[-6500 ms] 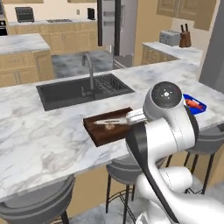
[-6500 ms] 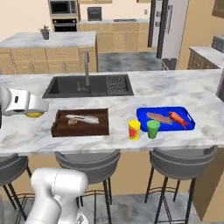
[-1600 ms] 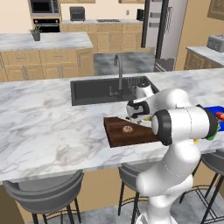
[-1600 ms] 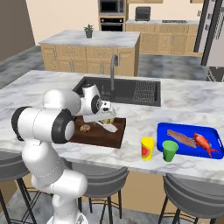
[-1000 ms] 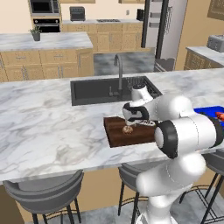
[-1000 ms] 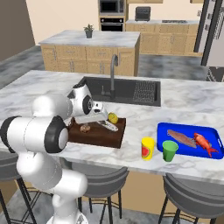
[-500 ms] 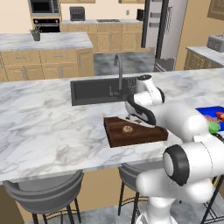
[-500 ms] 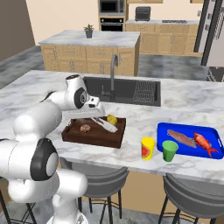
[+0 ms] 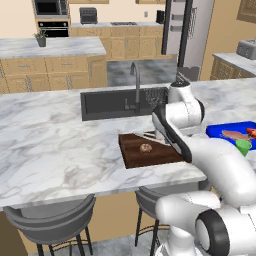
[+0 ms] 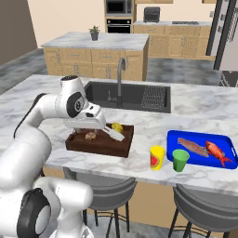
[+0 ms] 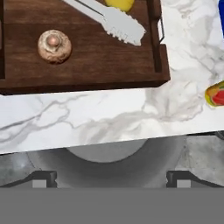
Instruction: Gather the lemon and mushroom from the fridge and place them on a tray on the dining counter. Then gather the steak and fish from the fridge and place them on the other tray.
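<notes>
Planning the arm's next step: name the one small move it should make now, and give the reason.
Probably lift the open gripper up and clear of the brown tray. The lemon and mushroom already lie on it, and steak and fish lie on the blue tray, so nothing seems left to place.

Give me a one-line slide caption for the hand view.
Tan-brown round-capped mushroom and yellow lemon lie in the dark brown wooden tray on the white-grey marble counter.
</notes>
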Motion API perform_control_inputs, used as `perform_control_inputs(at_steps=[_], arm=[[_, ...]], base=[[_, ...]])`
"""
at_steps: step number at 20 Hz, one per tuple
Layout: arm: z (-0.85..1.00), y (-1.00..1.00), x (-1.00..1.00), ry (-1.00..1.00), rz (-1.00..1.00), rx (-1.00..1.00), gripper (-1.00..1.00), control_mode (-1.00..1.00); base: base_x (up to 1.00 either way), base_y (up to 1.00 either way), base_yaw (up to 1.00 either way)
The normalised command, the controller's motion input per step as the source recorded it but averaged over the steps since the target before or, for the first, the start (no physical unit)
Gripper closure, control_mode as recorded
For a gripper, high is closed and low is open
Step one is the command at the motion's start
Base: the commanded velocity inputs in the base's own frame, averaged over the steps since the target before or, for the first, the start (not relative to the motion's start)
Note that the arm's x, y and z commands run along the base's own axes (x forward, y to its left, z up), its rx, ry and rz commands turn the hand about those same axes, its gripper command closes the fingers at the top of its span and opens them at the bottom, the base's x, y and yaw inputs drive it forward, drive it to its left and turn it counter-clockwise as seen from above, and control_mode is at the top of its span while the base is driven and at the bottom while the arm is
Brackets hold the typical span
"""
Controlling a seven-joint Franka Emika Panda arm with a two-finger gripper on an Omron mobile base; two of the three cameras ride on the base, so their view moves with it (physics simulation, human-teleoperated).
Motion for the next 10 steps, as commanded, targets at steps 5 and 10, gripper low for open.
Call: perform_control_inputs(at_steps=[5, 10], arm=[[0.4, 0.0, -0.8, -0.04, -0.06, 0.01, -1.0, -1.0], [0.29, 0.0, -0.82, -0.11, -0.05, 0.0, -1.0, -1.0]], base=[[0.0, 0.0, 0.0], [0.0, 0.0, 0.0]])
